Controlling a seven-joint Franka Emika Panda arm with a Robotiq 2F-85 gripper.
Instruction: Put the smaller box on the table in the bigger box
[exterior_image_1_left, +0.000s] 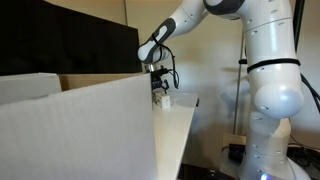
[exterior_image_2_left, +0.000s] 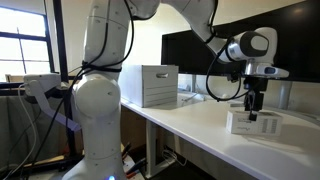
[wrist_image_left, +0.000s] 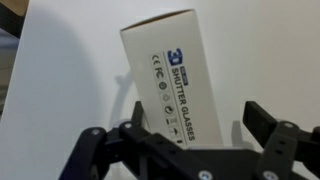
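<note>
The smaller box (wrist_image_left: 175, 80) — white carton w/ dk-blue lettering.

Gripper (exterior_image_1_left: 160, 90) just over the smaller box (exterior_image_1_left: 166, 101) on the table (exterior_image_1_left: 183, 125); the bigger box (exterior_image_1_left: 80, 135) in front

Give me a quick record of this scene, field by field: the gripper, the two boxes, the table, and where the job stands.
gripper: open, low over the small box, jaws on either side of it in the wrist view
small box: white with blue lettering, lying on the table, not gripped
big box: large pale carton, open top, apart from the small box
table: white, flat top
job status: small box not yet in the big box
</note>
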